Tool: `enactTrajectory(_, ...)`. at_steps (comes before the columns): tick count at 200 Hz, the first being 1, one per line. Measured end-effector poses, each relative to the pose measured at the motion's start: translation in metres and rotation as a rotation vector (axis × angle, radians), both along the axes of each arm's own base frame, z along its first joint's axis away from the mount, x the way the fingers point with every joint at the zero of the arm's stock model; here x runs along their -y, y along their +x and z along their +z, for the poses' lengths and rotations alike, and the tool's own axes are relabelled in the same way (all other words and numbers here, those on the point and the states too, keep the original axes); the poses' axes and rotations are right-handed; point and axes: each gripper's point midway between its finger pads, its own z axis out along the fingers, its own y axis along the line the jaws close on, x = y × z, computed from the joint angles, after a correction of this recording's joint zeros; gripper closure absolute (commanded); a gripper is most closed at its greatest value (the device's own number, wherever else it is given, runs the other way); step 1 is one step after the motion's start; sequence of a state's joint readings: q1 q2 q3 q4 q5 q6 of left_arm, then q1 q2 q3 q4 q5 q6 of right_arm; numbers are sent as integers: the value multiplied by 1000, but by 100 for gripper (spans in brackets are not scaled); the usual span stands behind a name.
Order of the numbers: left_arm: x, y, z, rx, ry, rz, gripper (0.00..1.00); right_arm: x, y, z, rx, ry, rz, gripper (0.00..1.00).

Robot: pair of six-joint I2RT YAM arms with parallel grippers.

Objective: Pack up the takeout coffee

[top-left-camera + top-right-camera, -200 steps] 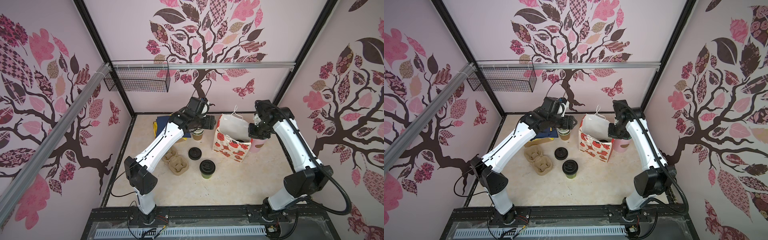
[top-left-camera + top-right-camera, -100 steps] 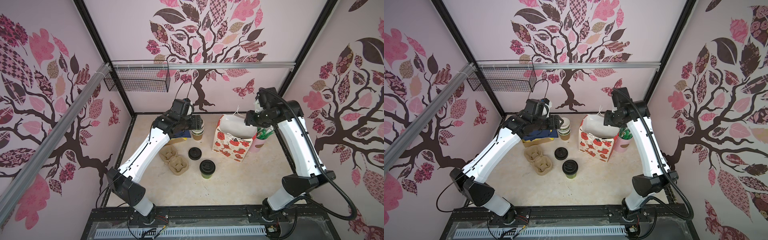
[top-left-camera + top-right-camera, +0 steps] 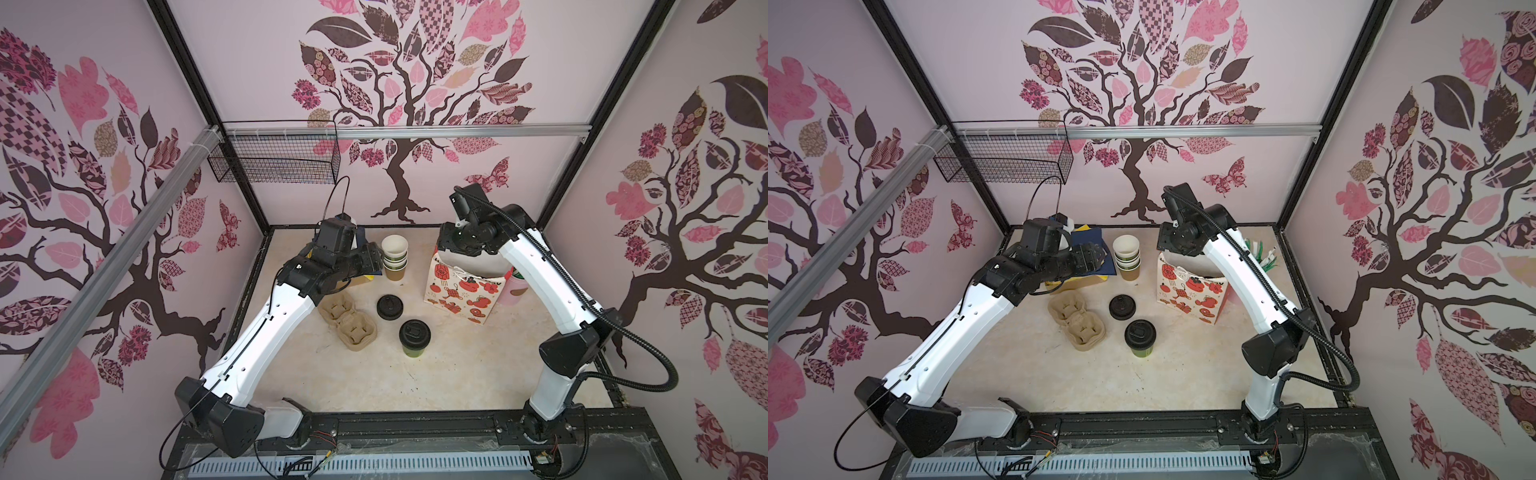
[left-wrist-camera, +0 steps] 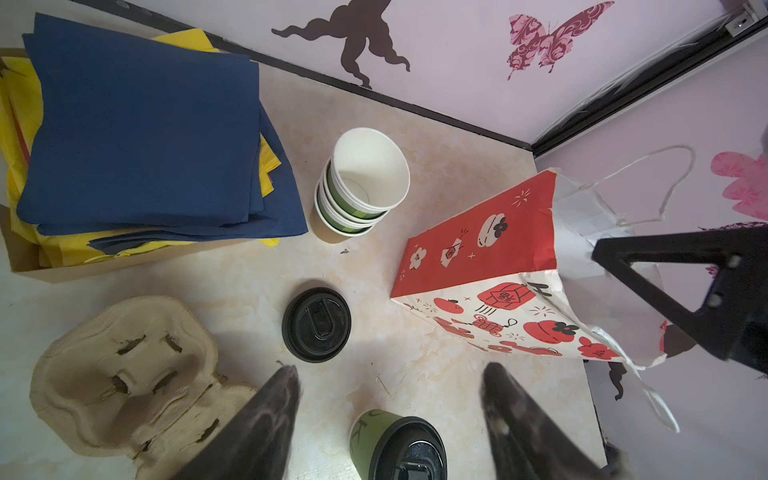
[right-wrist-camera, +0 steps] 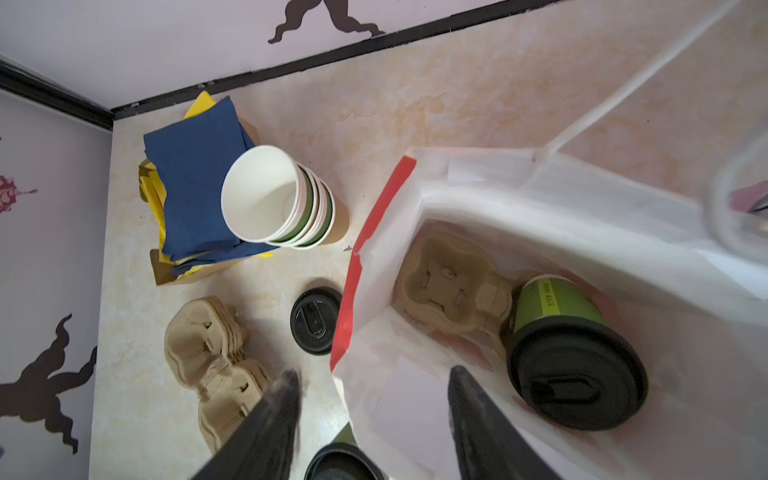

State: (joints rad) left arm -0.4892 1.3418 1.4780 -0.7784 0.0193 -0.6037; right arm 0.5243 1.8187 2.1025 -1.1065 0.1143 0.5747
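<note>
The left claw (image 4: 390, 370) and right claw (image 5: 374, 372) hang released, empty. Grip the cup (image 3: 412, 351) at the bag's (image 3: 457, 291) 7 o'clock upright, under its lid (image 3: 414, 332).

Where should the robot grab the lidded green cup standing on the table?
Probably round its green paper wall, just below the black lid, coming from the open front side: the green cup stands upright, touching nothing, and the lid might pop off.

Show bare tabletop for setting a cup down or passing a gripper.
Widest bare patch: beige tabletop between the black-lidded green paper cup and the front rail. Also free: the corner bordered by that cup, the red-and-white printed paper bag and the right arm. Crowded: moulded pulp cup carriers, loose black lid, stacked empty cups.
</note>
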Motion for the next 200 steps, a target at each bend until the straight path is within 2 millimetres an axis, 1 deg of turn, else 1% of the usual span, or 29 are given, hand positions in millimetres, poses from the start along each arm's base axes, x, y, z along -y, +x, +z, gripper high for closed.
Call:
enactTrajectory(34,-6,-3,4,12,-4,13,27,-5,18,-17,-4,-5,-46,52)
enactTrajectory(74,-13,-5,6,20,-5,30,27,-13,35,-44,-37,-28,-64,70)
enactTrajectory(89,-16,-6,7,23,-4,36,27,-15,38,-53,-50,-40,-63,79)
enactTrajectory(106,-17,-6,6,24,-4,39,27,-16,39,-57,-58,-47,-58,88)
enactTrajectory(127,-18,-7,4,20,-2,42,27,-17,38,-57,-56,-50,-40,100)
enactTrajectory(162,-19,-7,4,19,-2,43,27,-22,33,-56,-66,-61,40,100)
enactTrajectory(200,-19,-6,-1,11,-2,46,27,-26,18,-56,-91,-85,167,100)
